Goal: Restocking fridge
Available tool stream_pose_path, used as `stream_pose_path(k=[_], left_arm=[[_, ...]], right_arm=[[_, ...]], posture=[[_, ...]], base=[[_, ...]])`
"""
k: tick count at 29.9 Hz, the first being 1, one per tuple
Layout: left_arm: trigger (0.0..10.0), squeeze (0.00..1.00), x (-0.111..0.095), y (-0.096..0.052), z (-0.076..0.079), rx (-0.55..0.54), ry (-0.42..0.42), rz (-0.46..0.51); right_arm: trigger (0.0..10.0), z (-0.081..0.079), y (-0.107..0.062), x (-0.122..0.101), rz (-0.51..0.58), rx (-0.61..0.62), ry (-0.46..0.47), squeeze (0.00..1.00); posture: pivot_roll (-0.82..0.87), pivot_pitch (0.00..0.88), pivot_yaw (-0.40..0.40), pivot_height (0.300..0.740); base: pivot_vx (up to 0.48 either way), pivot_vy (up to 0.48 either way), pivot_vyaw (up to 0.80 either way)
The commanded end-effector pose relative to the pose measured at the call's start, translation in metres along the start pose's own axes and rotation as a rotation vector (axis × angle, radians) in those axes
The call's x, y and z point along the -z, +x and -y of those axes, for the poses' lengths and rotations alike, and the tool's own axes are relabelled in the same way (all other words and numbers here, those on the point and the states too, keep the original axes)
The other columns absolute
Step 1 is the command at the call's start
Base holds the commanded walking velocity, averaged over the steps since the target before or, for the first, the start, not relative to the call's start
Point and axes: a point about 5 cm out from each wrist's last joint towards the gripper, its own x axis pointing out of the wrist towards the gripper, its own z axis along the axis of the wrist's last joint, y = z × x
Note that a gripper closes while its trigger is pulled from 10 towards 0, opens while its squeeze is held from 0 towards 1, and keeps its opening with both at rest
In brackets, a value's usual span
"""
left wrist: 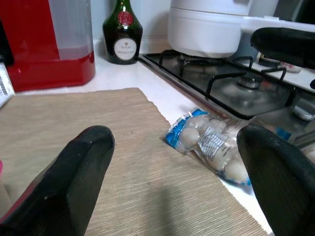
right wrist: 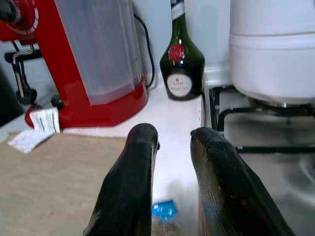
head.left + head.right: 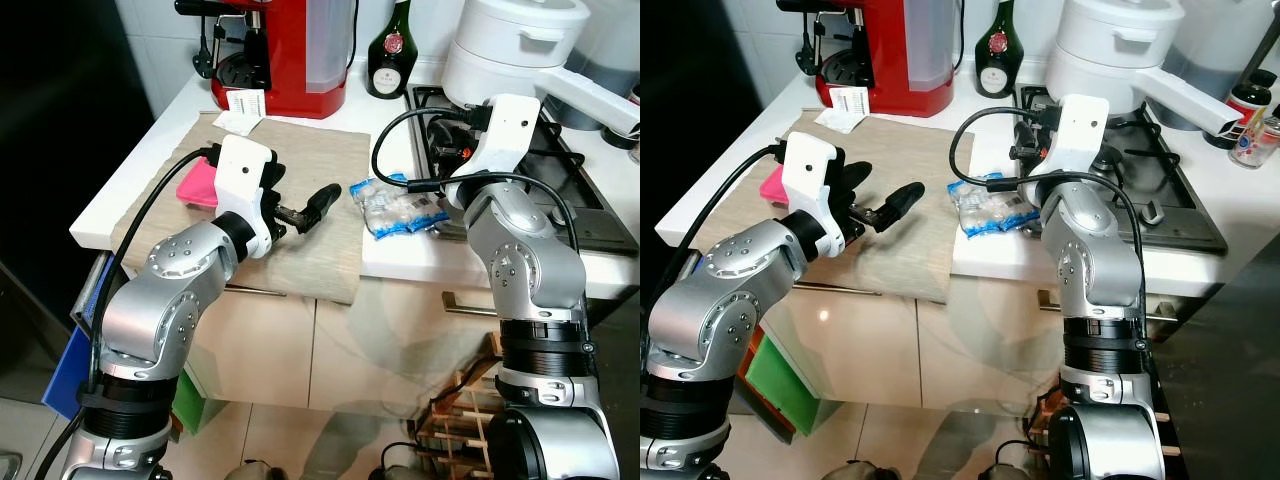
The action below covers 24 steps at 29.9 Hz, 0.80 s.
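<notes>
The bag of white balls (image 3: 398, 208) lies on the desk (image 3: 330, 105) between both arms, right of the left gripper (image 3: 300, 210) (jaws wide open). The right gripper (image 2: 172, 172), jaws nearly closed, hovers to the right of it, by the stove's edge.

- Even, soft indoor light is filling the head views, keeping the white countertop (image 3: 120, 190) and the white pot (image 3: 510, 45) bright without blowing them out.
- The far left is falling into near black beside the counter.
- Glare is showing on the glossy cabinet fronts (image 3: 330, 355), which are reflecting the silver arms.
- Small highlights are glinting on the dark bottle (image 2: 181, 64) and the red coffee machine (image 2: 74, 64).
- The head views are staying sharp, with no motion blur.
- In the wrist views the nearby black fingers (image 1: 74, 182) are looking soft and out of focus, with the fingers (image 2: 135, 191) of the other gripper likewise blurred.
- A soft shadow is lying on the mat (image 1: 147, 196).
</notes>
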Motion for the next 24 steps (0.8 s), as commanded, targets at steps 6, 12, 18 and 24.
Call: stream_pose_path(k=[6, 12, 18, 24], left_arm=[[10.0, 1.0, -0.006, 0.001, -0.008, -0.001, -0.211, 0.023], [10.0, 1.0, -0.003, 0.009, 0.011, 0.069, -0.395, 0.027], [10.0, 1.0, -0.002, 0.01, 0.016, 0.094, -0.394, 0.011], [10.0, 1.0, -0.004, 0.011, 0.018, 0.104, -0.385, 0.006]], right_arm=[[10.0, 0.029, -0.011, 0.001, -0.044, -0.029, 0.027, 1.0], [10.0, 0.06, -0.008, -0.006, -0.165, -0.131, -0.032, 1.0], [10.0, 0.068, -0.005, -0.01, -0.196, -0.156, -0.043, 1.0], [10.0, 0.062, -0.005, -0.007, -0.239, -0.269, -0.02, 1.0]], posture=[[-0.03, 0.008, 0.044, 0.74], [-0.05, 0.003, 0.038, 0.74], [-0.05, 0.0, 0.032, 0.74], [-0.05, 0.0, 0.035, 0.74]], base=[[0.0, 0.0, 0.0], [0.0, 0.0, 0.0], [0.0, 0.0, 0.0], [0.0, 0.0, 0.0]])
